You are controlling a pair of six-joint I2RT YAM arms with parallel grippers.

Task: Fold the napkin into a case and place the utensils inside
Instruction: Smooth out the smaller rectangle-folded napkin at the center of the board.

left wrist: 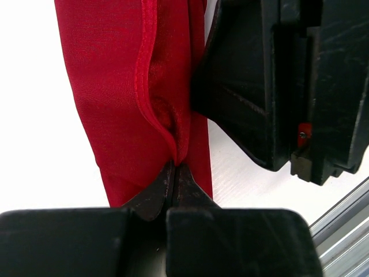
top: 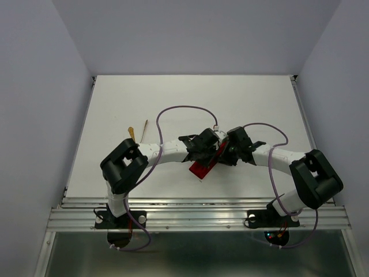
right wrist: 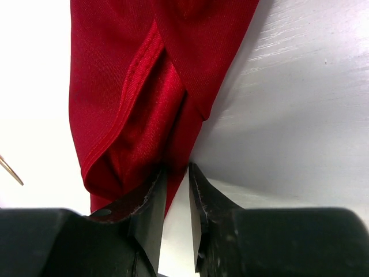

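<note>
The left tool [left wrist: 174, 167] is pinched shut on a fold of the napkin [left wrist: 115, 86]. The right tool [right wrist: 177, 173] has its jaws slightly apart, with the cloth's edge at their mouth. In the top view both meet just below centre, the red napkin a narrow slanted bundle between them. It lies on a white surface [top: 248, 104] boxed by pale walls [top: 34, 86], with a metal rail [top: 196, 216] along the lower edge. The utensils [top: 132, 133] lie close together, at centre left.
</note>
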